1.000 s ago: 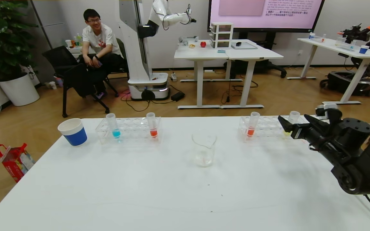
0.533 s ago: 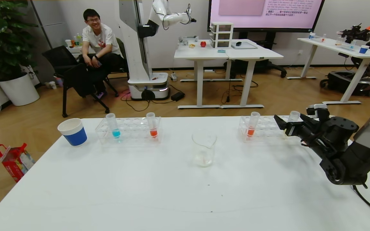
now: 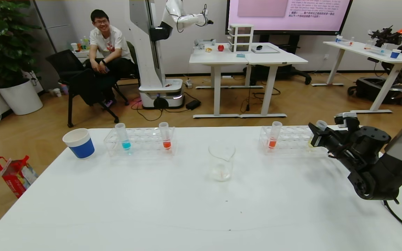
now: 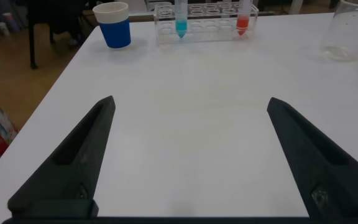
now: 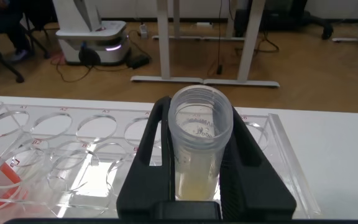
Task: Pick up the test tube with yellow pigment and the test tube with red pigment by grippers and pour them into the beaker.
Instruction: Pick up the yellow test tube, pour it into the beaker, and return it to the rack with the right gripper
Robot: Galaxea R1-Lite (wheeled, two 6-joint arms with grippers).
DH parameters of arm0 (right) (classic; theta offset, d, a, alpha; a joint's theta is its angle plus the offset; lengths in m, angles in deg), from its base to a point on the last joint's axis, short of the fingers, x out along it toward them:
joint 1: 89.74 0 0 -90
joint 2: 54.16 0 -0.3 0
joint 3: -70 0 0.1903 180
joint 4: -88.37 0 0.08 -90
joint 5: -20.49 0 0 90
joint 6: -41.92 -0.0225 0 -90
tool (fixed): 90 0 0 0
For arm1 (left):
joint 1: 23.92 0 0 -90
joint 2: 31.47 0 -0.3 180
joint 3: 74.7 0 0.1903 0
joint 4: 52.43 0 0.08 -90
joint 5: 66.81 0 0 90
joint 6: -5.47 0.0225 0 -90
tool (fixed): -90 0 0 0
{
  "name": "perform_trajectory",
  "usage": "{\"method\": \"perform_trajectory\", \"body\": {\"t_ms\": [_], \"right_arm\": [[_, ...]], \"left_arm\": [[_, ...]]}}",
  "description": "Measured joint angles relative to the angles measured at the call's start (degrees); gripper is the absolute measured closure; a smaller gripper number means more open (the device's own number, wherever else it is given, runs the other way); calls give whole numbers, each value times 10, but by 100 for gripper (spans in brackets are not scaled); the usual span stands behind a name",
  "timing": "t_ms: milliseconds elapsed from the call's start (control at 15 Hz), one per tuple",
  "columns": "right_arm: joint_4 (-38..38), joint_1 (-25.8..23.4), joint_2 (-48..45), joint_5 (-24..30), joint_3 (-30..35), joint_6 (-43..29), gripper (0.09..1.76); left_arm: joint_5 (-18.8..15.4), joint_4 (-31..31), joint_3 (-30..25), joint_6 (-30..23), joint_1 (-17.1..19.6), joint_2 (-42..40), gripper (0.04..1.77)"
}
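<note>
My right gripper [image 3: 317, 136] is shut on the test tube with yellow pigment [image 5: 199, 149], whose open mouth [image 3: 321, 124] shows above the fingers at the right end of the right clear rack [image 3: 288, 141]. The tube still stands in the rack [image 5: 61, 155]. A test tube with red pigment [image 3: 274, 136] stands at that rack's left end. A second red tube [image 3: 165, 136] stands in the left rack [image 3: 141, 141], also in the left wrist view [image 4: 243, 15]. The beaker [image 3: 221, 162] stands mid-table. My left gripper [image 4: 191, 134] is open over bare table, out of the head view.
A tube with blue liquid [image 3: 123, 136] stands in the left rack. A blue-and-white paper cup [image 3: 79, 143] stands at the far left of the white table [image 3: 152, 202]. A seated person, other tables and robots are across the room.
My right gripper has moved in on the yellow tube and closed on it; the tube's top now leans slightly with the fingers around it. Nothing else has moved.
</note>
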State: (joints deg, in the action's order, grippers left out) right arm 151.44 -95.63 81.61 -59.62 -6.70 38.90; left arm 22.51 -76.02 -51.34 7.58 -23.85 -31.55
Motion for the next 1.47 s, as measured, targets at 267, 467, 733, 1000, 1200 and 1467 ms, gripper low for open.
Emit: {"method": "perform_trajectory", "body": {"t_ms": [267, 467, 733, 1000, 1200, 1467], "right_arm": [[0, 3, -6, -2, 1, 1, 134], [-3, 4, -18, -1, 1, 1, 134], [-55, 10, -70, 0, -2, 10, 134], [-90, 10, -115, 12, -16, 27, 134], [-91, 9, -124, 12, -18, 29, 134], [-130, 36, -132, 16, -38, 31, 134]], "left_arm": [[0, 0, 0, 0, 0, 0, 10], [0, 0, 0, 0, 0, 0, 10], [0, 0, 0, 0, 0, 0, 10], [0, 0, 0, 0, 0, 0, 10], [0, 0, 0, 0, 0, 0, 10], [0, 0, 0, 0, 0, 0, 10]]}}
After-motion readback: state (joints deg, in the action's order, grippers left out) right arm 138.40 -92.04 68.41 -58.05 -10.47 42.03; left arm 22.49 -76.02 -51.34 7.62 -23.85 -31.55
